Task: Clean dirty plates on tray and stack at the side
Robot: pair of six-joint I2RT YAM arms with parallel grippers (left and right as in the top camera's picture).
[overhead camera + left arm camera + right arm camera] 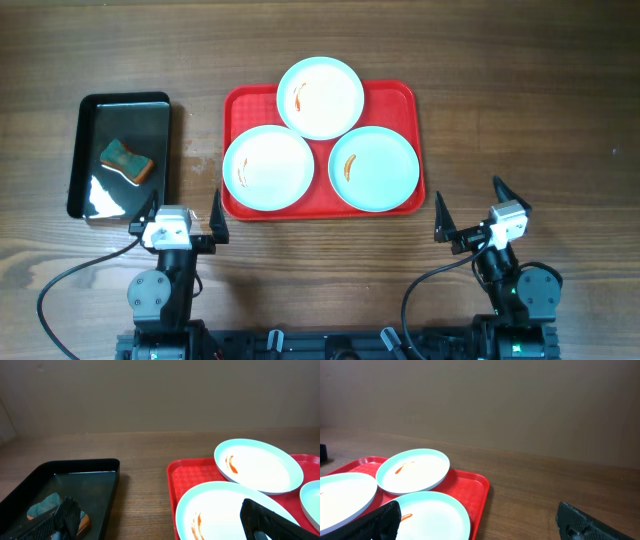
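Left tool stands with its jaws spread wide and nothing between them, well above the bench just short of the near-left corner of the red tray. Right tool is just as wide open and empty, a little beyond the tray's near-right corner, with bare wood all round it.

On the tray lie three pale plates, each with an orange-red smear. The left plate is ahead and to the right of the left tool, and the right plate is ahead and inward of the right tool. The far plate sits behind, overlapping both and hanging over the tray's far rim.

Left of that, across a strip of open bench, lies a glossy black tray holding a teal-and-orange sponge. The bench is dark wood grain, and a plain wall rises behind it.
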